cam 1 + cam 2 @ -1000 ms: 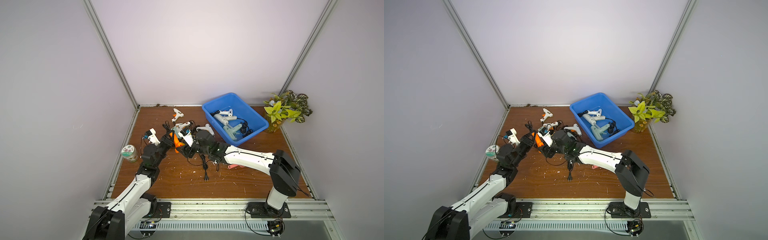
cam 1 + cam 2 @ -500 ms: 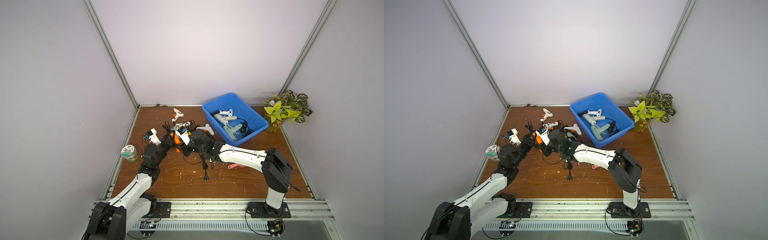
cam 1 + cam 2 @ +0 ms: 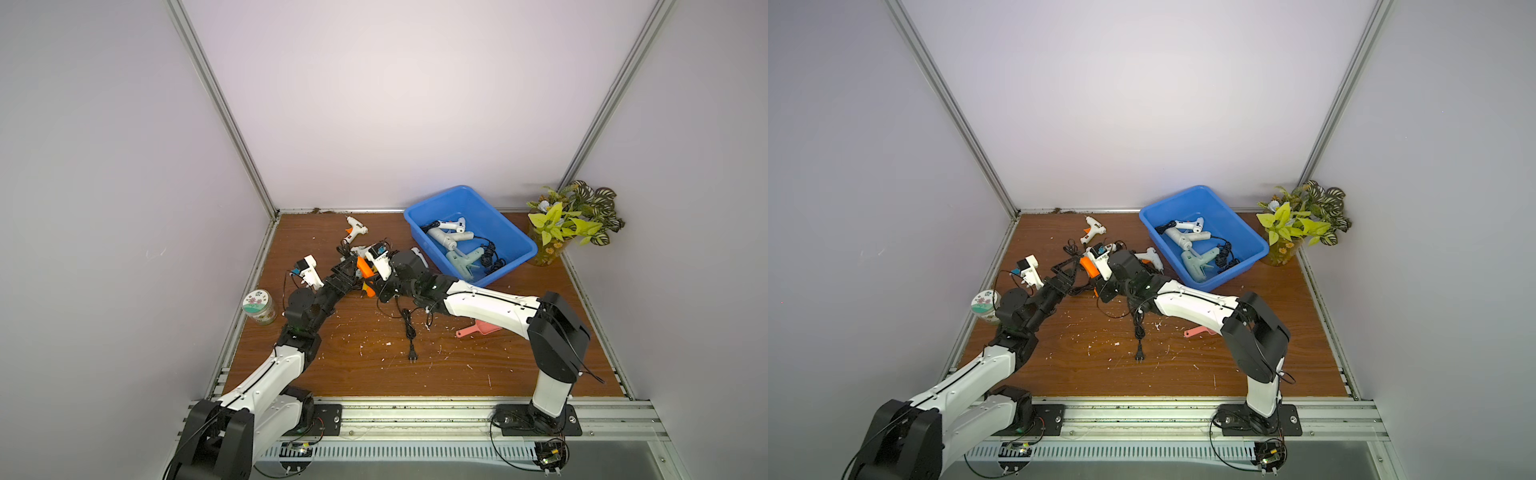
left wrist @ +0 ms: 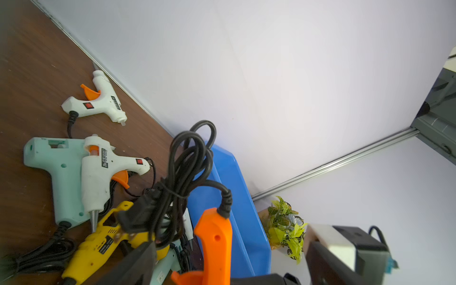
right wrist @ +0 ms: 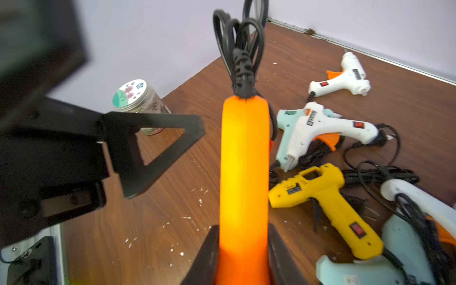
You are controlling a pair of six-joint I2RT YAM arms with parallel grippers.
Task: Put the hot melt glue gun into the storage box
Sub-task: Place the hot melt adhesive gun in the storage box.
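Right wrist view: smooth orange glue gun [image 5: 243,172] with bundled black cord [image 5: 243,53].

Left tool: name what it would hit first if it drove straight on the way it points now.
Most likely the orange glue gun, held in the right tool, directly ahead of the open left tool. Its bundled cord and the storage box lie beyond; depth is unclear.
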